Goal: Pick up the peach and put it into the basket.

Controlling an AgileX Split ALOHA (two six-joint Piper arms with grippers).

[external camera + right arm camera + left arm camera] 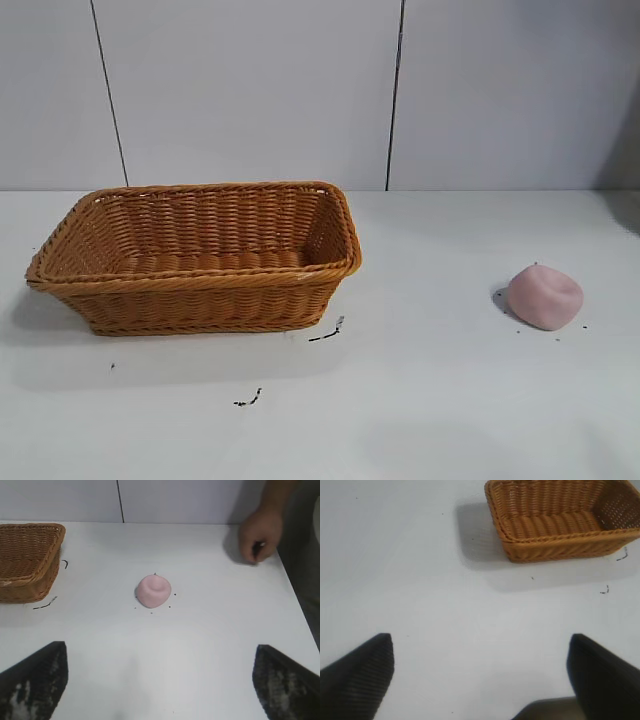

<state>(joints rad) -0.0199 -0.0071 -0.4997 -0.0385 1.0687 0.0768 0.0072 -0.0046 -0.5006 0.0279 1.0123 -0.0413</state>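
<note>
The pale pink peach (544, 297) lies on the white table at the right; it also shows in the right wrist view (153, 590), dimple up. The orange-brown wicker basket (190, 290) stands at the left and holds nothing; it shows in the left wrist view (560, 540) and partly in the right wrist view (27, 580). Neither arm shows in the exterior view. My right gripper (160, 675) is open and empty, well short of the peach. My left gripper (481, 670) is open and empty over bare table, apart from the basket.
A person's hand (257, 537) rests on the table's far corner beyond the peach in the right wrist view. Small dark scraps (328, 332) lie on the table in front of the basket, with specks around the peach. A grey panelled wall stands behind.
</note>
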